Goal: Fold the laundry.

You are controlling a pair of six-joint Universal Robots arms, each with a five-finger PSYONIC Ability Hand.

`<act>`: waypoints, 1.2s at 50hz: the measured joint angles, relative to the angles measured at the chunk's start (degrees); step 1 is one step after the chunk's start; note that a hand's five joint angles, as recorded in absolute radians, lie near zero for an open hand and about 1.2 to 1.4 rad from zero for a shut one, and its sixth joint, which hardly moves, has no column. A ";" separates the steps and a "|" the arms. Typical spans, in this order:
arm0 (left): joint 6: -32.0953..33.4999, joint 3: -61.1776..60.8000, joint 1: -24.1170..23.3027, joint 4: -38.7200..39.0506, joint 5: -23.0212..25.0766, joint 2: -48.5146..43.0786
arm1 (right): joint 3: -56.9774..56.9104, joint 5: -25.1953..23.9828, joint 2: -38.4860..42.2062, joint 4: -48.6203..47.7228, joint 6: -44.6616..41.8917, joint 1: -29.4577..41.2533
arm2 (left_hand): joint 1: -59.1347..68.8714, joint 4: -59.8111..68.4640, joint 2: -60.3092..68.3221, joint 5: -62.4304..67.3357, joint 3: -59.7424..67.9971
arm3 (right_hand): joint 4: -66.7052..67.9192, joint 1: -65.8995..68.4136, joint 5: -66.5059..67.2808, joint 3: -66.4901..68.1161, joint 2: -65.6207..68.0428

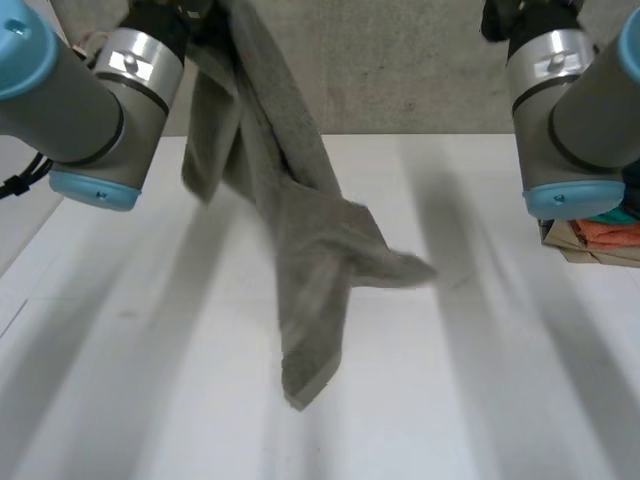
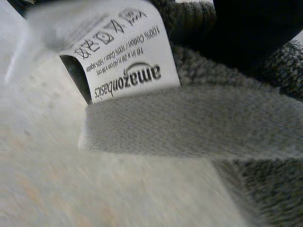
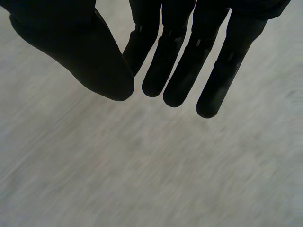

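Observation:
A grey towel [image 1: 300, 220] hangs bunched from my left hand [image 1: 178, 22], high above the white table [image 1: 480, 380]. Its lower end trails down to the middle of the table, and one corner sticks out to the right. In the left wrist view, the towel's hem [image 2: 199, 123] and white care label [image 2: 123, 52] lie right under my left hand [image 2: 251, 33], which is shut on the cloth. My right hand [image 1: 500, 20] is raised at the far right, apart from the towel. Its fingers [image 3: 184, 61] are straight with the thumb alongside, and it holds nothing.
A pile of folded cloths [image 1: 600, 235], orange and teal among them, sits at the table's right edge under my right arm. A grey wall [image 1: 420, 70] stands behind the table.

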 measured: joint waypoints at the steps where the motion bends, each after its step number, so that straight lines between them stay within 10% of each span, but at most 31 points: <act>1: -0.38 -0.28 -0.03 0.35 -0.06 0.37 | 0.33 0.03 -0.41 -0.36 0.01 0.05 | 0.00 0.00 0.00 0.00 0.00 | 0.00 0.00 0.00 0.00 0.00; 14: -4.51 -25.67 -0.20 2.48 0.69 13.57 | 15.20 -1.45 -4.19 16.05 3.98 0.41 | 0.00 0.00 0.07 0.00 0.07 | -55.32 -50.89 -55.81 -55.17 -54.58; 35: -4.65 -42.69 -1.17 1.75 5.26 37.91 | -14.08 -23.84 26.68 28.98 29.10 2.02 | 0.00 0.00 0.08 0.00 0.10 | -53.57 -49.66 -53.17 -53.05 -52.41; 43: -4.57 -45.20 -0.31 1.89 5.61 43.78 | -20.76 -22.50 33.75 30.45 28.45 4.36 | 0.00 0.00 0.08 0.00 0.10 | -4.07 -0.06 -3.79 -3.53 -2.19; 51: -4.27 -45.90 5.13 1.48 5.45 42.41 | -13.65 -13.77 21.19 29.79 18.39 1.41 | 0.00 0.00 0.08 0.00 0.10 | -0.19 0.23 -1.98 -0.18 -0.03; 60: -4.03 -45.95 14.22 -6.23 5.36 31.13 | 10.55 -11.41 -7.45 28.57 -12.93 -3.11 | 0.00 0.00 0.08 0.00 0.10 | -0.05 0.23 -1.98 -0.15 -0.03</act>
